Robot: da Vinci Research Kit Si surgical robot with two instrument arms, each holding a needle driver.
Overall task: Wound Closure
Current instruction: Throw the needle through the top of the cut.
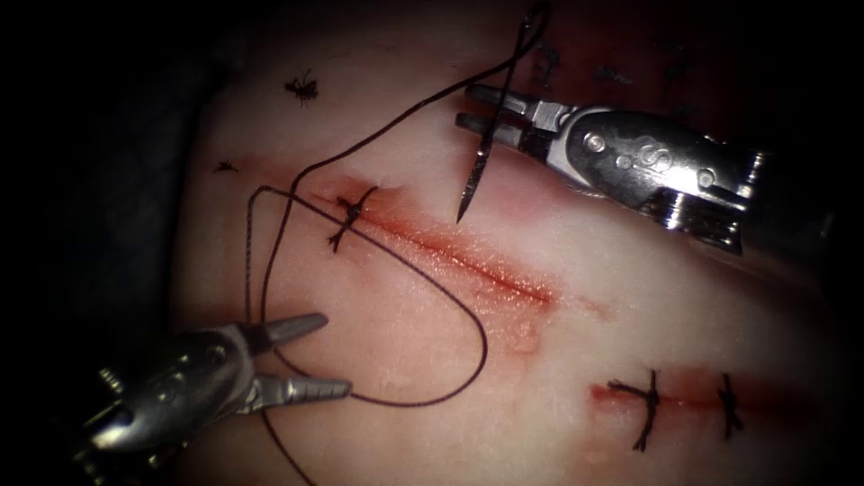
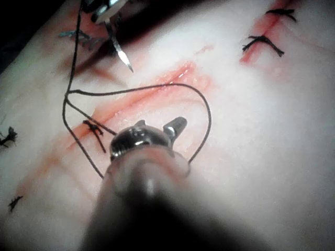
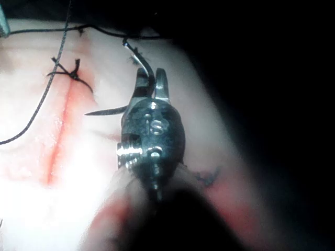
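The tissue [image 1: 630, 306] lies across the endoscope view with a long cut [image 1: 468, 261] running from upper left toward lower right, wet with red fluid [image 1: 517, 337], tied once at its upper-left end by a stitch [image 1: 353, 216] and unclosed from there on; a second cut [image 1: 702, 394] at lower right carries two more stitches. The right tool [image 1: 493, 115] holds the needle [image 1: 490, 135] with its jaws slightly parted around the mid-curve, tip pointing down at the tissue just above the cut, the needle free of the flesh. The left tool [image 1: 306, 358] sits lower left, jaws parted fairly wide and gripping nothing, while the thread [image 1: 468, 315] sweeps in a wide loop over the cut and passes beside its lower jaw. The main risk, as I judge it, is that slack loop: it could snag on the open jaws or tangle with the tied stitch. A lesser one is the needle twisting in the grip, since the hold looks slim.
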